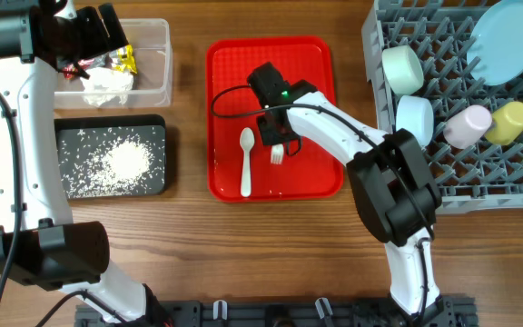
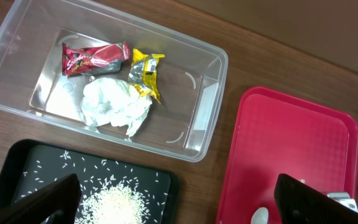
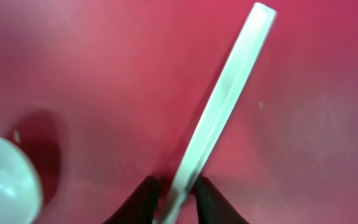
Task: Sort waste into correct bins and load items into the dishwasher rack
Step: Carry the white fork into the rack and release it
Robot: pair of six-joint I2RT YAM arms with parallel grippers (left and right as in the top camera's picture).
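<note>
My right gripper [image 1: 272, 136] is down on the flat red tray [image 1: 234, 64] and shut on the white fork's handle [image 3: 225, 102]; the fork's tines [image 1: 278, 154] show beside it. The white spoon [image 1: 246, 163] lies on the tray just left of it, and its bowl shows in the right wrist view [image 3: 5, 177]. My left gripper [image 1: 98, 32] is open and empty above the clear tub [image 2: 213, 115]. The tub holds the crumpled napkin [image 2: 114, 106], a red wrapper [image 2: 95, 57] and a yellow wrapper [image 2: 146, 71]. The rice grains [image 1: 121, 162] lie in the black tray [image 1: 157, 127].
The grey rack [image 1: 407, 173] at the right holds two pale bowls [image 1: 403, 68] [image 1: 414, 116], the light-blue plate [image 1: 507, 41], the pink cup [image 1: 468, 125] and the yellow cup [image 1: 508, 121]. Wooden table lies between the trays.
</note>
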